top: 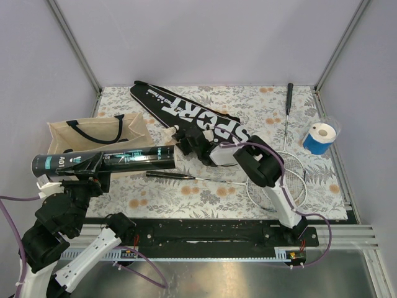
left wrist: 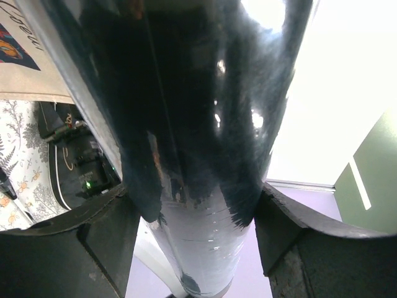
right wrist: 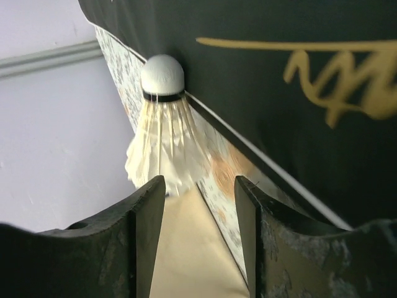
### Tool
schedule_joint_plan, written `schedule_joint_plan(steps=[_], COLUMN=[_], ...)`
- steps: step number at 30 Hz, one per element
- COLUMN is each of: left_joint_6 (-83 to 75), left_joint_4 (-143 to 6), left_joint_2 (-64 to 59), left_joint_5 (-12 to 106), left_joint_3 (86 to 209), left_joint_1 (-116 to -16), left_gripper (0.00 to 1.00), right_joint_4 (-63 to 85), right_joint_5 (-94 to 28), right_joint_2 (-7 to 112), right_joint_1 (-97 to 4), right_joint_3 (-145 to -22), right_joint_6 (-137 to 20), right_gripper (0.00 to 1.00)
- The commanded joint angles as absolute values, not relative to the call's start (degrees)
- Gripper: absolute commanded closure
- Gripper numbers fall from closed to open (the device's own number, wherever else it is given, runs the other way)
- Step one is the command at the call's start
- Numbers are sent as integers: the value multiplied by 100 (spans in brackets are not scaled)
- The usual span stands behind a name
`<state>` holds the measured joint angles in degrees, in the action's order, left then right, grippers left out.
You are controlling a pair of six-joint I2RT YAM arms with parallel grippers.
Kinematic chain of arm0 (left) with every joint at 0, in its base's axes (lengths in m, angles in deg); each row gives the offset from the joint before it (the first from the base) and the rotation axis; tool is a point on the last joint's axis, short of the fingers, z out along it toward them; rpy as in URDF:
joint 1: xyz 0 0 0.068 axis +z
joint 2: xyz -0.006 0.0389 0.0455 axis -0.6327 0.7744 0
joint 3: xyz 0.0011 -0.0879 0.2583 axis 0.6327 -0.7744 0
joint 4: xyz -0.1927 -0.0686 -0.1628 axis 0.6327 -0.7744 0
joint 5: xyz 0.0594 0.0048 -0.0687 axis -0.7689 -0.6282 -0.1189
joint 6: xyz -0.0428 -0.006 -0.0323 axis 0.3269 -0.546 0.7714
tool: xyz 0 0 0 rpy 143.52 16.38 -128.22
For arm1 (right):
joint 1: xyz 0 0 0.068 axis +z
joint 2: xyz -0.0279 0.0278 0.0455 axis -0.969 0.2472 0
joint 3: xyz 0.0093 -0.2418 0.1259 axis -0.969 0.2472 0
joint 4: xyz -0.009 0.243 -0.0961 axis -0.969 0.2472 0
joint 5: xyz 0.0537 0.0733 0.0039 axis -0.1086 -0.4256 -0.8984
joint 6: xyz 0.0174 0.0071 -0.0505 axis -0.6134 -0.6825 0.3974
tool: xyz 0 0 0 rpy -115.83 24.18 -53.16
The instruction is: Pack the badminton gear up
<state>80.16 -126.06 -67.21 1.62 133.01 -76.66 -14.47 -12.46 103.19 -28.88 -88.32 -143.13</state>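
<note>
Right wrist view: shuttlecock (right wrist: 162,133) is lying cork-away against the SPORT cover (top: 198,118) edge, feathers reaching the right gripper (right wrist: 200,181), whose jaws are standing apart (contact unclear). Left gripper (left wrist: 195,194) is clamping the black tube (left wrist: 198,112) above the table's (top: 186,195) left side.

Floral-covered table (top: 186,192) — on it lie a black cover (top: 186,112), beige tote (top: 133,127), racket (top: 288,102) and blue-white roll (top: 321,138).
</note>
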Motion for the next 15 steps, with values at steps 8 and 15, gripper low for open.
schedule_joint_plan(steps=[8, 15], left_joint_6=[7973, 7956], left_joint_4=[-12303, -12329], left_joint_2=[-6802, -6810], left_joint_5=[-158, -140], left_joint_3=[13388, 13449], left_joint_1=[-7678, -7678], left_gripper=[79, 79], right_joint_4=[-765, -615], right_joint_5=[-1201, -1430], right_joint_2=[8173, 8682], right_joint_1=[-2902, -2893], right_joint_3=[-7429, -8229], right_joint_6=[-12548, -12740], right_gripper=[35, 13])
